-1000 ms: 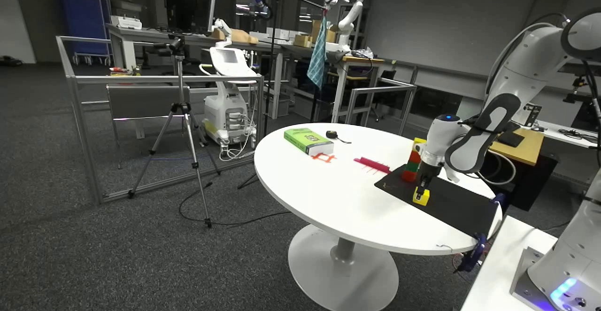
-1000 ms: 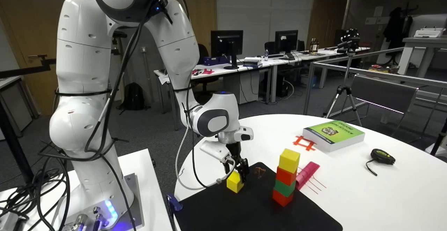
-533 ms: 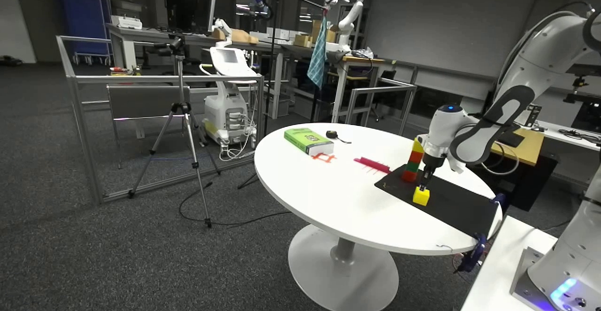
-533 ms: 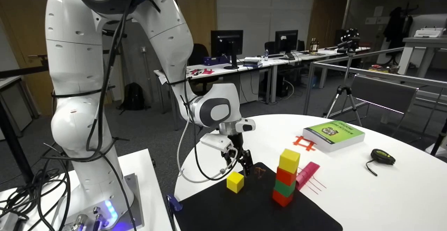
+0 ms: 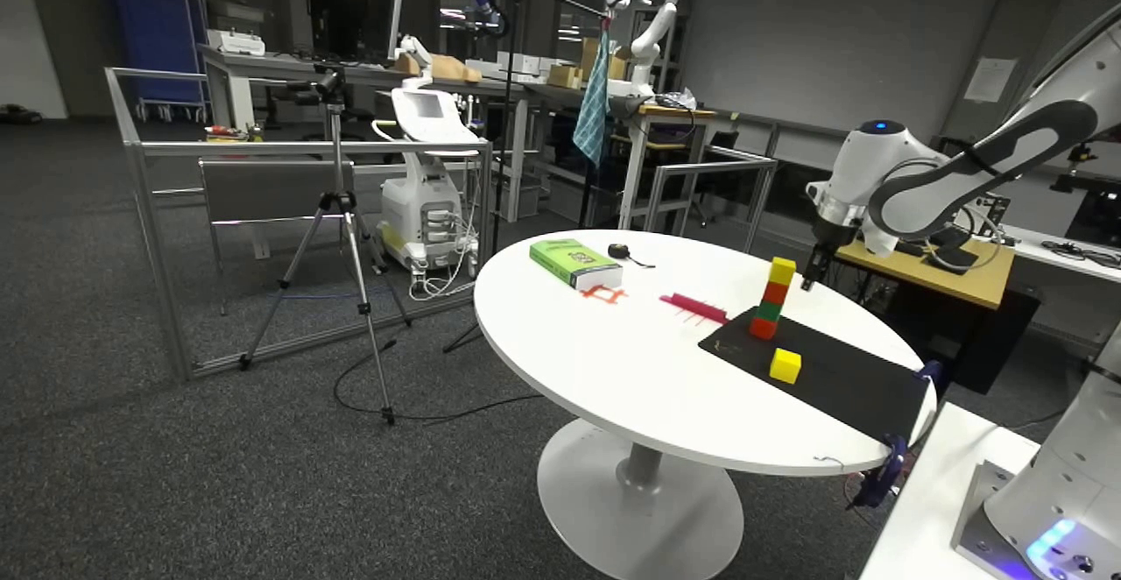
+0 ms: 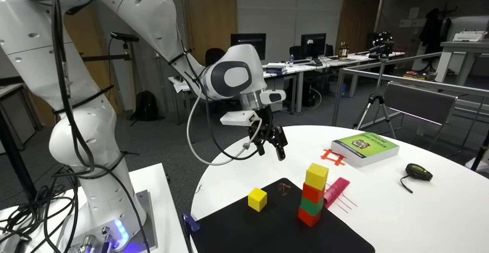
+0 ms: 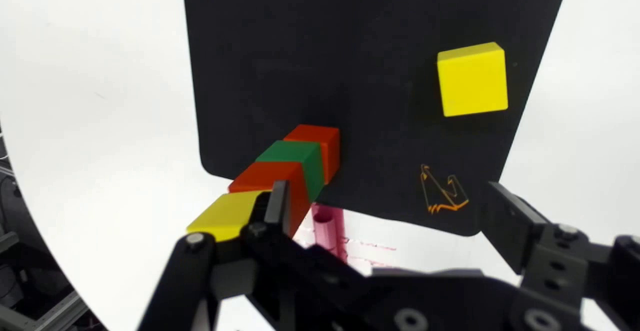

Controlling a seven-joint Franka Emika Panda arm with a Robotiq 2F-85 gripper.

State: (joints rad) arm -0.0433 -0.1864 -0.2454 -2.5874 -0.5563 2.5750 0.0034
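Observation:
My gripper stands open, with nothing between its fingers. In both exterior views it is raised above the white table, clear of every block. A loose yellow cube rests on the black mat, below the gripper. Nearby on the mat stands an upright stack: red cube at the bottom, then green cube, red cube and yellow cube on top. The wrist view shows one finger overlapping the stack's upper part and hiding some of it; no contact appears in the exterior views.
On the round white table lie a green book, an orange-red lattice piece, a pink ribbed piece and a tape measure. A blue clamp grips the table edge by the mat.
A second ago my gripper was down at the loose yellow cube. It has since come off the cube and risen well above the mat. The cube and the stack have stayed in place.

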